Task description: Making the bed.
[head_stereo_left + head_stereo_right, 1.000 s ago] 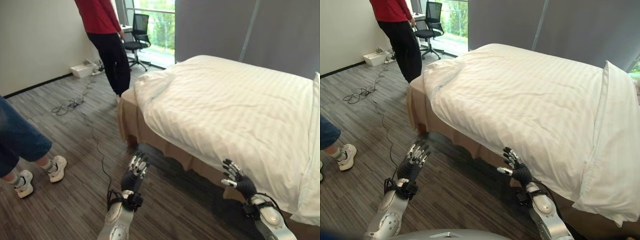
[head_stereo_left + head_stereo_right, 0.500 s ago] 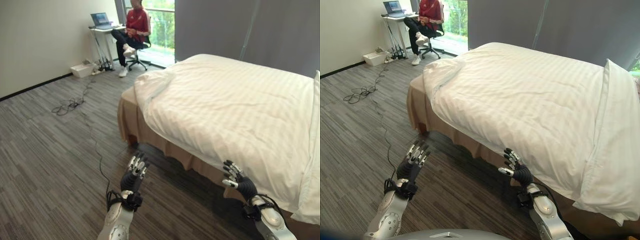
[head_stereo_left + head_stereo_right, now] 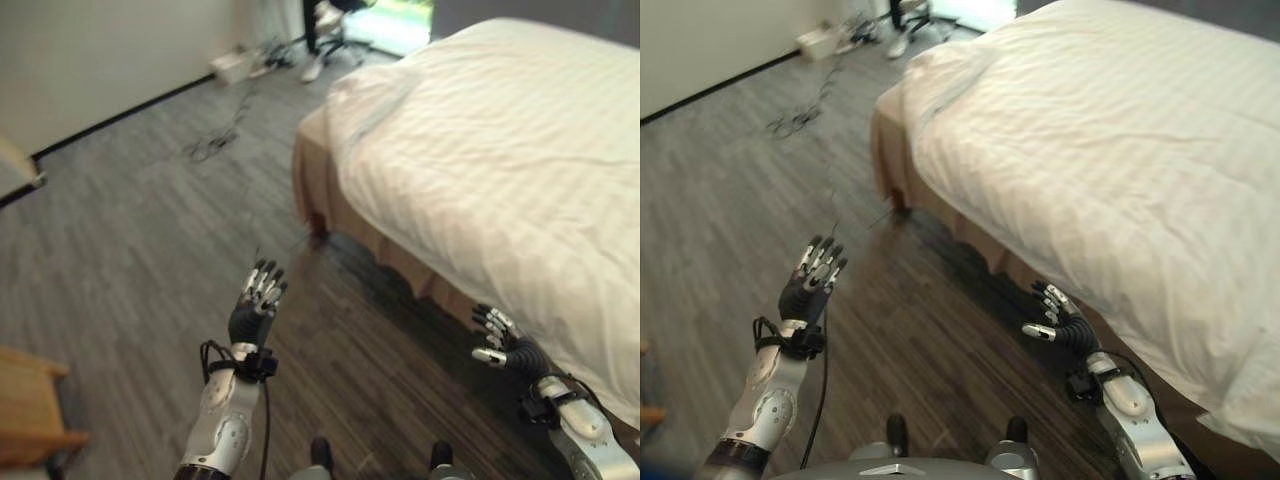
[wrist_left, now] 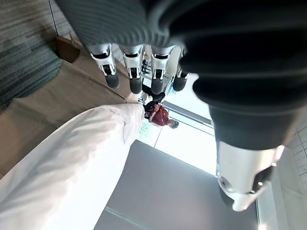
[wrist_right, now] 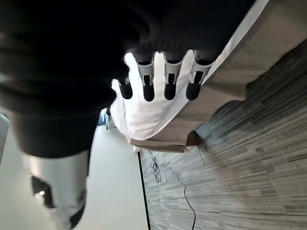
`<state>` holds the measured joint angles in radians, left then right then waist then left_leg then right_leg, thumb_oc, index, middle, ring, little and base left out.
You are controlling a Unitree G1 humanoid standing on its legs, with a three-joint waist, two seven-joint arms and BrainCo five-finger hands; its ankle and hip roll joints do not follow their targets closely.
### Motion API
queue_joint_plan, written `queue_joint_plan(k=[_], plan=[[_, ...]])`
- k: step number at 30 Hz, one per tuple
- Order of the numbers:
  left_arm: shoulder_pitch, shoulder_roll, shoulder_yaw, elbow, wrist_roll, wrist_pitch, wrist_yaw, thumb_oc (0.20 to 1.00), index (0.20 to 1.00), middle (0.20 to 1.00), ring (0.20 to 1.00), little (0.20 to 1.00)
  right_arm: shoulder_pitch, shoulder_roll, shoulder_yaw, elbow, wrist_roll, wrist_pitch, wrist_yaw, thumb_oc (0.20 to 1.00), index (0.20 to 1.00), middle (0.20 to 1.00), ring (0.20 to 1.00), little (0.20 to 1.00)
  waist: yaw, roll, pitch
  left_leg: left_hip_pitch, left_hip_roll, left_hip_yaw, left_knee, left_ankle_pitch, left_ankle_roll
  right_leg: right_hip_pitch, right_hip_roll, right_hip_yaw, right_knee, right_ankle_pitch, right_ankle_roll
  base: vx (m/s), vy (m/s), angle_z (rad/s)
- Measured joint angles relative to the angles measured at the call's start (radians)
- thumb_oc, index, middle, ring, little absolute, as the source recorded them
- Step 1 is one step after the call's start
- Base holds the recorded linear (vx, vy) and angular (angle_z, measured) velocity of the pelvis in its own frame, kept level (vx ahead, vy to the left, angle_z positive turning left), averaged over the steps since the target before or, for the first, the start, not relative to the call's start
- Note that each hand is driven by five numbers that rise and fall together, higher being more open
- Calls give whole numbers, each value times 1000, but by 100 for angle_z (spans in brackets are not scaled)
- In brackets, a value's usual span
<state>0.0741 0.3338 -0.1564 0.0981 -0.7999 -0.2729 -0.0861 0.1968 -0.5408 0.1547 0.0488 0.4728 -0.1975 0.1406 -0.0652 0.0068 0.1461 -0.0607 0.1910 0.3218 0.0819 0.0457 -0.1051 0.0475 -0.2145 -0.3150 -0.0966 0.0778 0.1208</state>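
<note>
The bed has a white striped duvet (image 3: 500, 150) over a tan bed skirt (image 3: 345, 210). The duvet's corner (image 3: 365, 95) lies bunched at the bed's foot corner. My left hand (image 3: 255, 305) is held up over the wood floor, away from the bed, fingers straight and holding nothing. My right hand (image 3: 505, 340) hovers just below the duvet's hanging side edge, fingers spread, apart from the cloth. In the left wrist view the fingers (image 4: 132, 72) are straight, with the duvet (image 4: 72, 158) beyond. In the right wrist view the fingers (image 5: 165, 79) are straight before the duvet (image 5: 144, 115).
Loose cables (image 3: 210, 148) and a white box (image 3: 232, 65) lie on the floor by the wall. A seated person in red (image 4: 160, 115) is by the window past the bed's foot. A wooden piece (image 3: 30, 410) stands at the lower left.
The camera has tilted down and turned left, so the whole picture has shifted. Both hands keep the same open pose. Earlier, one person walked off and the one in red sat down.
</note>
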Motion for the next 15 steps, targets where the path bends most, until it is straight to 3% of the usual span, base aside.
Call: queue_joint_plan(k=[1,5,6,8,9,10,12,13,14,15], plan=[[-4,-3,-7,-1,-1,0,-7,1000,1000,1000,1000,1000,-5,31,0,-31,14,-3,3,1000,1000,1000,1000,1000,-21,8,5,47,-13,38,-48,-18,-19,26,-17,-24,0,4,18,104,403,39],[-31,7,-18,6,-4,0,-1,1000,1000,1000,1000,1000,0,99,67,-37,9,2,14,1000,1000,1000,1000,1000,-38,-26,10,91,-129,30,-164,22,34,10,-103,-26,23,26,47,45,304,18],[-35,8,-18,5,-4,-1,1,1000,1000,1000,1000,1000,3,108,73,-37,8,5,14,1000,1000,1000,1000,1000,-35,-29,11,86,-130,28,-163,20,42,1,-116,-26,42,27,46,61,344,24],[-52,15,-54,18,-3,0,1,1000,1000,1000,1000,1000,5,104,90,-35,13,11,16,1000,1000,1000,1000,1000,-63,0,26,83,-147,-17,-178,27,70,-57,-143,49,224,29,42,68,231,68],[-67,19,-81,25,-2,-1,1,1000,1000,1000,1000,1000,1,90,105,-34,17,13,17,1000,1000,1000,1000,1000,-98,27,35,92,-134,-68,-178,20,99,-141,-109,231,382,-32,72,48,118,87],[-69,24,-86,25,-2,-1,-1,1000,1000,1000,1000,1000,1,91,116,-37,18,14,21,1000,1000,1000,1000,1000,-100,31,31,89,-122,-69,-183,15,101,-171,-69,314,394,-68,93,49,86,61],[-71,45,-77,25,-2,-3,0,1000,1000,1000,1000,1000,-1,95,129,-41,18,14,33,1000,1000,1000,1000,1000,-94,10,21,91,-132,-87,-183,18,106,-223,6,358,355,-90,75,80,29,30],[-70,49,-79,25,-2,-3,0,1000,1000,1000,1000,1000,1,94,129,-40,18,14,36,1000,1000,1000,1000,1000,-93,-5,14,95,-135,-94,-183,14,104,-230,32,345,312,-88,71,82,-18,43],[-70,60,-86,25,-2,-5,1,1000,1000,1000,1000,1000,3,96,128,-39,18,14,37,1000,1000,1000,1000,1000,-94,-24,1,96,-147,-113,-183,12,101,-221,74,338,229,-74,53,43,-17,45],[-70,64,-93,26,-2,-5,0,1000,1000,1000,1000,1000,5,98,127,-39,18,13,37,1000,1000,1000,1000,1000,-101,-43,-9,97,-163,-123,-183,9,95,-215,84,350,203,-53,23,40,-23,61]])
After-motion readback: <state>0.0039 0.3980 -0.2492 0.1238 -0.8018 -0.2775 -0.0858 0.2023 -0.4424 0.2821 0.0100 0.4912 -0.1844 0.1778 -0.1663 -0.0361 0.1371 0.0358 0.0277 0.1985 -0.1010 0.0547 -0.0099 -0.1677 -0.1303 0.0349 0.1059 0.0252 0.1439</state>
